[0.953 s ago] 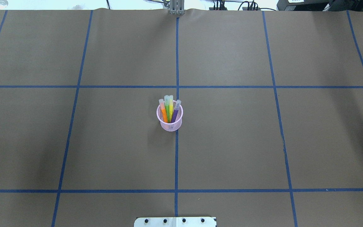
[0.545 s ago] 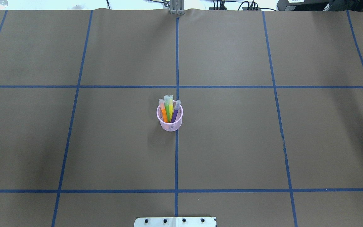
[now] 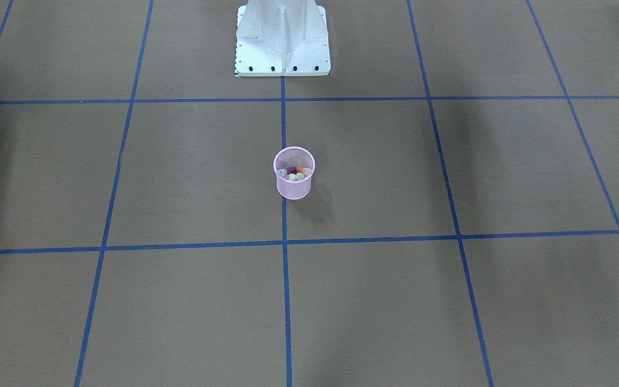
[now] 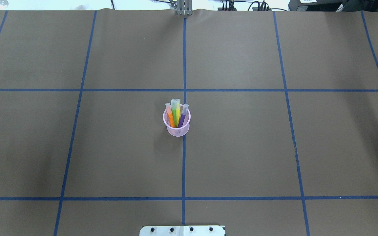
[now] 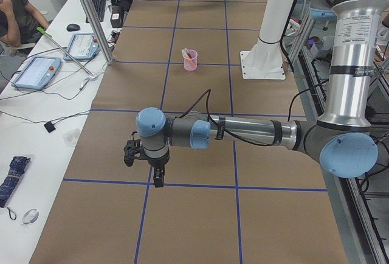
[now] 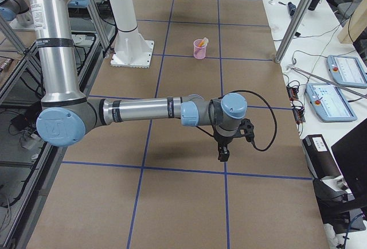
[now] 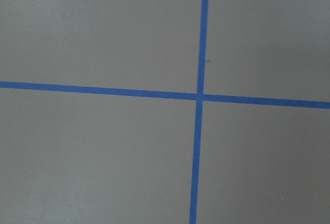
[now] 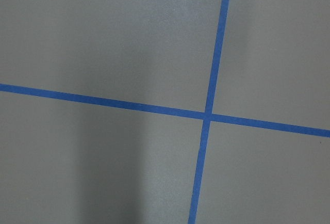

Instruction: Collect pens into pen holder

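Table (image 4: 241, 147) bears pen holder (image 4: 178, 130) with pens (image 4: 176, 113); cannot tell left gripper (image 5: 158, 180), right gripper (image 6: 222, 154) width.

Blue tape cross (image 8: 207, 115) on brown paper (image 8: 103, 38).

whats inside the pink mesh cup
Standing in the pen holder, caps up, are an orange pen, a green pen, a yellow pen and a purple pen. Their lower tips and the cup's floor are covered and cannot be seen.

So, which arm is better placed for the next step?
Neither left nor right: all four pens stand in the pen holder, and the left gripper and right gripper both hang far from it.
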You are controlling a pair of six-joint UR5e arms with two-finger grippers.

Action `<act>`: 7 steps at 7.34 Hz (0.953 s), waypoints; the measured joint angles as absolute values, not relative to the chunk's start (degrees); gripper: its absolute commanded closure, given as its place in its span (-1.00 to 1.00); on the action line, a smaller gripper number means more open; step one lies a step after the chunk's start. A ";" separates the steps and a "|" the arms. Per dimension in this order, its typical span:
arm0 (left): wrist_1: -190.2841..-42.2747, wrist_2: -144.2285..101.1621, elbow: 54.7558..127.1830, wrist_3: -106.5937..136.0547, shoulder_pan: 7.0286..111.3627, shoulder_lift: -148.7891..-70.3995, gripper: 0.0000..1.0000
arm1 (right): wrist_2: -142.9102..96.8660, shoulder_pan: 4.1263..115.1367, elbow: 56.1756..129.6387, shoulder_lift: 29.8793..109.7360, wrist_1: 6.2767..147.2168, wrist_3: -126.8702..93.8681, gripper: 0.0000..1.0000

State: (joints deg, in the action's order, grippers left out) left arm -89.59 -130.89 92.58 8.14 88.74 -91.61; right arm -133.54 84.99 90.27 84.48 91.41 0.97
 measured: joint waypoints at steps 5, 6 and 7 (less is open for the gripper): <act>-89.39 -130.87 92.94 8.27 88.70 -91.36 -0.99 | -133.63 84.99 90.18 84.52 91.47 0.91 -1.00; -89.38 -130.92 93.07 8.26 88.69 -91.34 -0.99 | -133.58 84.99 90.15 84.50 91.48 0.97 -1.00; -89.38 -130.94 93.15 8.28 88.69 -91.32 -0.99 | -133.25 84.99 90.09 84.48 91.49 1.07 -1.00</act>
State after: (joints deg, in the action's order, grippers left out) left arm -89.38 -130.94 93.15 8.28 88.69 -91.32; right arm -133.25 84.99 90.09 84.48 91.49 1.07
